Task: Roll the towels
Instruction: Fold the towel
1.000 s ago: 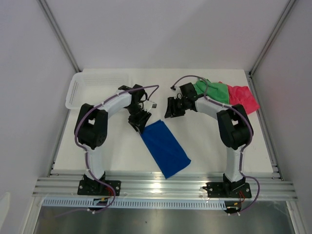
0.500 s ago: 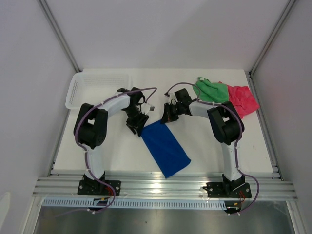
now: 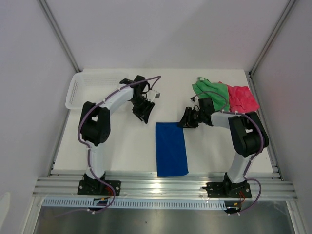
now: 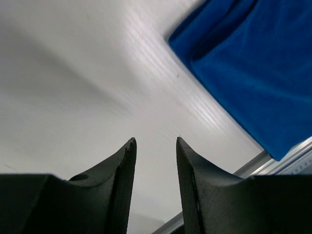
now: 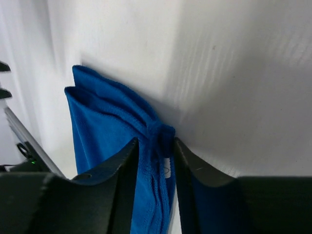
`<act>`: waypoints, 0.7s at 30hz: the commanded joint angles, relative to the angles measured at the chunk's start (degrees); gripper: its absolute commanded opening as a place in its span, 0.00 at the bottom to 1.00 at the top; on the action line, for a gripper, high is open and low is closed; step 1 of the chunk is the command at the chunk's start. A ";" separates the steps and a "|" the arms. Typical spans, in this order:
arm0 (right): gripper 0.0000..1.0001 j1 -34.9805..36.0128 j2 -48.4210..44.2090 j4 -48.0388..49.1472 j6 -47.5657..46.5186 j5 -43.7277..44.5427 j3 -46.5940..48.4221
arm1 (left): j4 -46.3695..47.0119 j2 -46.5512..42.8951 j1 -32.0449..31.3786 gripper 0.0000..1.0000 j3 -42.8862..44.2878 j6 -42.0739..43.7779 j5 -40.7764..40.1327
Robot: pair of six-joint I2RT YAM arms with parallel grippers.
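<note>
Blue towel (image 3: 171, 148) now lies square.
Your right gripper (image 5: 155, 141) is open around its corner, left gripper (image 4: 155, 140) hangs open; tugging could unfold it.

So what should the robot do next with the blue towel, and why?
Probably move the left gripper to the blue towel's far left corner. The towel lies flat, the right gripper sits at its far right corner, and the left one is open over bare table.
</note>
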 commanded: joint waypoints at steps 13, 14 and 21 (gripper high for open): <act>0.34 -0.36 -9.54 -12.00 -13.09 7.45 6.61 | 2.79 9.91 -6.68 0.40 9.66 -3.98 5.94; 0.33 -0.19 -8.84 -11.64 -12.82 6.14 6.43 | 2.79 10.10 -6.68 0.40 9.66 -4.07 6.03; 0.31 3.59 -3.58 -10.40 -12.12 2.70 8.09 | 2.53 11.94 -6.77 0.38 10.62 -4.86 6.64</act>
